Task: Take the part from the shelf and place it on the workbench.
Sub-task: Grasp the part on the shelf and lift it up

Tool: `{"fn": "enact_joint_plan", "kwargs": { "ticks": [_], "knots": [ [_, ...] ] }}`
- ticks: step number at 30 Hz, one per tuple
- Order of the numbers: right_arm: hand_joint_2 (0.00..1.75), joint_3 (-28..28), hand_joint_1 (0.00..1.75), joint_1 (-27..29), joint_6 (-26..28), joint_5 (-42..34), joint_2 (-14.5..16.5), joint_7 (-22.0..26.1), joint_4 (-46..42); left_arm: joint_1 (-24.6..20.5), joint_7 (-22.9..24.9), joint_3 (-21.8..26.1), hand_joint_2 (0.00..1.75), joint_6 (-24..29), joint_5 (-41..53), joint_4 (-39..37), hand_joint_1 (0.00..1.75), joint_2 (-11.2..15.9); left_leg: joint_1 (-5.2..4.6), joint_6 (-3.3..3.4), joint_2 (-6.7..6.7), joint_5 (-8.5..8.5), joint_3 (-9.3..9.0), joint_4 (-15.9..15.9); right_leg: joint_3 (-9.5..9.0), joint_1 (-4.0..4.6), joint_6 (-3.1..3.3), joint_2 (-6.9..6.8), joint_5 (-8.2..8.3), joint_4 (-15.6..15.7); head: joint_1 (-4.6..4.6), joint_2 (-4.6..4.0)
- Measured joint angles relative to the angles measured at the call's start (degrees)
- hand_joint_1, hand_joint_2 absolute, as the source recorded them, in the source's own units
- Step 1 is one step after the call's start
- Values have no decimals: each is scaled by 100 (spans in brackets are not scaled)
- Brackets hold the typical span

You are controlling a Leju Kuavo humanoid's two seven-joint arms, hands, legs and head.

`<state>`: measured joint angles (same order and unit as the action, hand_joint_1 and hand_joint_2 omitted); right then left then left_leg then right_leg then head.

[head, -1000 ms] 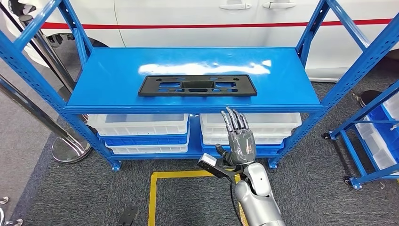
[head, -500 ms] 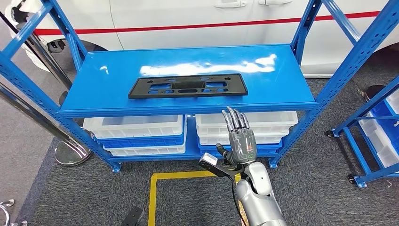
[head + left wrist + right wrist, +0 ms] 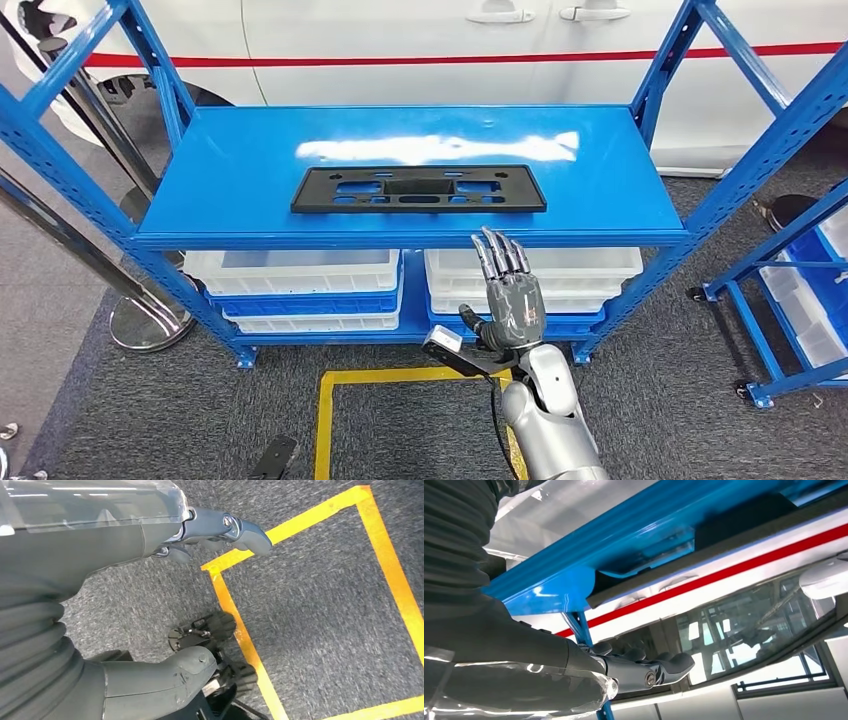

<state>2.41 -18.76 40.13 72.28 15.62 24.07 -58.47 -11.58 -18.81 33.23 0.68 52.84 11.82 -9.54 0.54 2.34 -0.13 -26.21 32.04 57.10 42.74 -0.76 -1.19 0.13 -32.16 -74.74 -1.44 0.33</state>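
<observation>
— One flat black plastic part with cut-out holes (image 3: 419, 189) lies on the top board of the big blue metal shelf (image 3: 230, 160). It sits near the front edge, in the middle.

— What is under that board?

— White and blue plastic bins (image 3: 300, 280) sit in stacks on the low shelf. The floor is grey carpet (image 3: 120, 410) with a yellow tape square (image 3: 326, 400) on it. Behind the shelf is a white car with a red stripe (image 3: 420, 45). Another blue rack (image 3: 790, 300) stands off to the right.

— And the right hand (image 3: 508, 295)?

— It is raised in front of the shelf, below the top board. Its fingers are straight and spread. It holds nothing and touches nothing. It is apart from the black part.

— The left hand (image 3: 125, 530)?

— It hangs down over the carpet by the yellow tape. Its fingers look loose with nothing in them.

— What is different from half a second ago?

— The whole picture has shifted a little, so the camera moved. The part has stayed in its place on the board. The right hand keeps the same open pose.
</observation>
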Motion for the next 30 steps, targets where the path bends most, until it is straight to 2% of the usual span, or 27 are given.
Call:
{"fn": "enact_joint_plan", "kwargs": {
  "ticks": [1,2,3,4,5,8,10,11,13,14,15,16,18,19,20,22,24,25,26,28,29,30],
  "knots": [
    [175,1,0,0,0,0,-3,2,2,4,5,-2,175,-1,4,0,0,1,2,-12,-6,-32,-27,13,-63,-12,-4,-2,202,206,0,0],
    [175,2,0,-3,0,-1,-5,7,4,7,8,-5,175,-2,8,0,0,1,5,-30,-12,-73,-56,32,-210,-22,-2,-6,454,571,1,0],
    [175,2,0,-9,0,-3,-8,13,5,6,9,-9,175,-4,12,0,0,1,-4,-61,-17,-119,-73,63,-367,-21,5,-9,633,933,1,0],
    [175,3,0,-13,0,-5,-10,17,5,4,11,-14,175,-5,13,0,0,1,-14,-97,-21,-161,-76,96,-490,-20,27,-9,735,1215,-1,0],
    [175,4,0,-13,1,-8,-12,21,7,2,13,-18,175,-6,14,0,0,3,-26,-131,-23,-193,-72,122,-553,-13,51,-5,756,1372,-1,0],
    [175,11,0,-5,2,-8,-16,31,5,-2,21,-23,175,-1,15,0,0,9,-27,-216,-18,-255,-88,130,-592,-4,147,19,683,1441,-3,0],
    [175,14,0,-15,2,-6,-14,42,1,-10,24,-25,175,5,16,0,0,11,-15,-273,-12,-402,-21,354,-667,-24,218,14,653,1475,-4,0],
    [175,15,0,-19,2,-5,-12,46,-1,-14,25,-26,175,6,16,0,0,12,-8,-299,-9,-537,109,637,-706,-29,248,7,635,1489,-5,0],
    [175,16,0,-21,1,-4,-10,52,-1,-12,27,-27,175,7,16,0,0,14,4,-336,-9,-802,527,1391,-752,-18,286,0,596,1492,-5,0],
    [175,16,0,-17,0,-4,-10,54,-1,-3,28,-27,175,7,18,0,0,15,7,-343,-9,-840,711,1660,-772,-11,294,4,576,1491,-5,0],
    [175,17,0,-14,0,-4,-10,56,0,6,29,-28,175,7,20,0,0,15,9,-339,-9,-769,814,1745,-796,-5,296,12,555,1490,-5,0],
    [175,17,0,-13,0,-4,-10,58,0,10,30,-28,175,7,25,0,0,16,8,-324,-9,-592,813,1616,-830,1,294,22,532,1489,-5,0],
    [175,17,0,-14,0,-4,-7,65,-1,9,30,-29,175,7,40,0,0,20,-7,-251,-10,-105,567,912,-916,8,281,35,478,1496,-4,0],
    [175,17,0,-17,0,-4,-5,68,-2,3,30,-29,175,7,47,0,0,26,-26,-206,-11,64,432,578,-945,16,266,38,456,1499,-4,0],
    [175,18,0,-18,0,-4,-4,72,-2,-3,30,-30,175,7,51,0,0,33,-48,-165,-12,139,337,341,-953,17,243,39,444,1503,-4,0],
    [175,19,0,-16,1,-3,-4,78,-2,-10,30,-31,175,7,55,0,0,42,-81,-118,-17,123,284,191,-942,17,188,39,444,1524,-5,0],
    [175,19,0,-12,2,1,-3,86,-17,-5,29,-31,175,7,60,0,0,45,-50,-80,-16,130,228,92,-953,27,131,28,415,1528,-3,0],
    [175,20,0,-15,2,2,-3,91,-27,-6,28,-32,175,7,63,0,0,46,-30,-56,-11,142,190,42,-923,33,106,23,349,1437,-2,0],
    [175,21,0,-17,2,2,-3,94,-38,-12,28,-33,175,7,66,0,0,48,-11,-34,-4,151,153,1,-827,38,85,19,230,1225,0,0],
    [175,33,0,2,2,2,-7,98,-45,-23,29,-35,175,8,72,0,0,45,-10,-2,3,135,127,-7,-447,24,55,16,-73,514,3,0],
    [175,43,0,24,2,2,-10,99,-45,-23,30,-36,175,8,72,0,0,45,-11,6,2,122,121,-2,-246,15,39,16,-164,186,2,0],
    [175,53,0,49,2,2,-13,101,-45,-18,30,-36,175,9,73,0,0,45,-11,7,-1,104,110,5,-119,4,27,15,-143,23,2,0]
  ]
}}
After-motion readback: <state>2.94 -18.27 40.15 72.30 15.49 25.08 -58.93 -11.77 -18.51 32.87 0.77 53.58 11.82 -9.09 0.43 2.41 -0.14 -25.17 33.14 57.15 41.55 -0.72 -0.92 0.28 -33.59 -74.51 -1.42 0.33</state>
